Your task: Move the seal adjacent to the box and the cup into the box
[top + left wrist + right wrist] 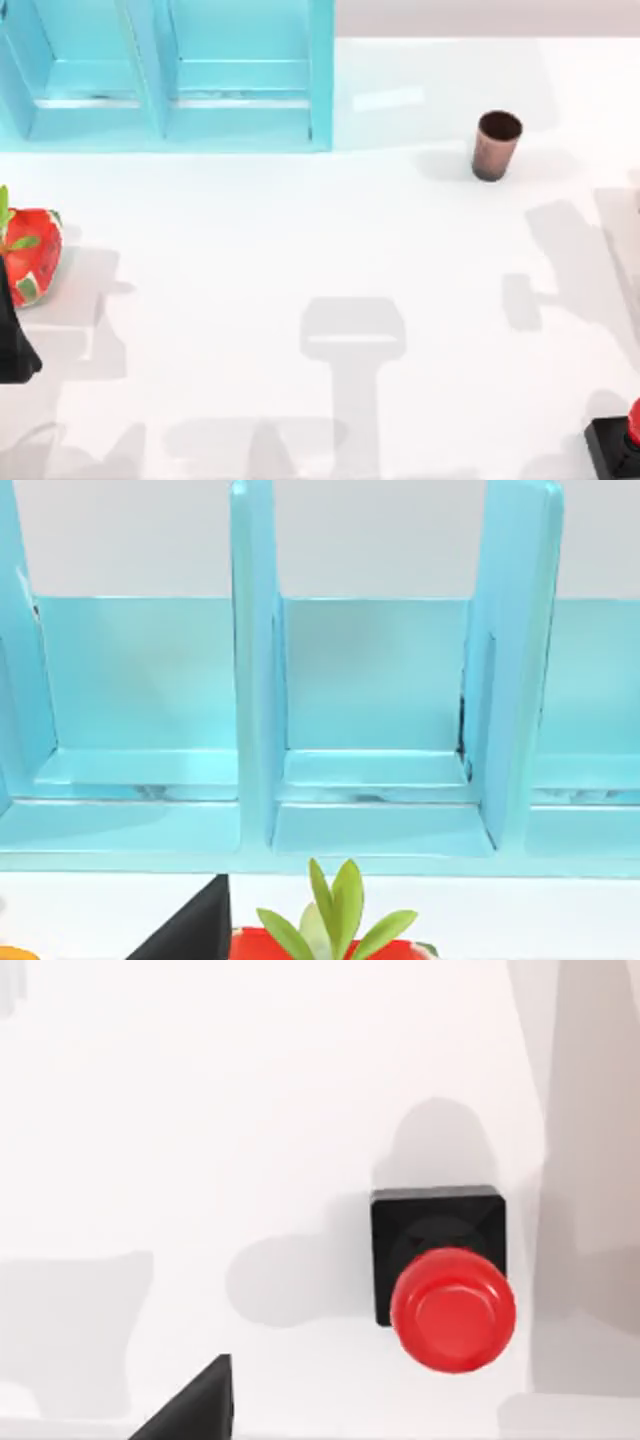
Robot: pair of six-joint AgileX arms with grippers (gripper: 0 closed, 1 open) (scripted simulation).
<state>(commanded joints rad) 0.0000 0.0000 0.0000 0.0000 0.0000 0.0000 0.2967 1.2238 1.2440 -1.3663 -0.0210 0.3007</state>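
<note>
The seal point(618, 442), a glossy red knob on a black square base, stands upright at the table's front right corner. The right wrist view looks down on the seal point(445, 1280), with a black piece of my right gripper point(195, 1405) off to one side, apart from it. The coppery-brown cup point(496, 145) stands upright at the back right, to the right of the blue box point(165, 75). My left arm point(15, 340) sits at the left edge, just in front of a strawberry-like thing. A black piece of my left gripper point(195, 930) faces the box's compartments point(375, 710).
A red strawberry-like thing with green leaves point(30, 255) lies at the left edge; its leaves point(335, 920) show in the left wrist view. The box has upright dividers point(255, 670) and open compartments. White table point(300, 250) stretches between the box, the cup and the seal.
</note>
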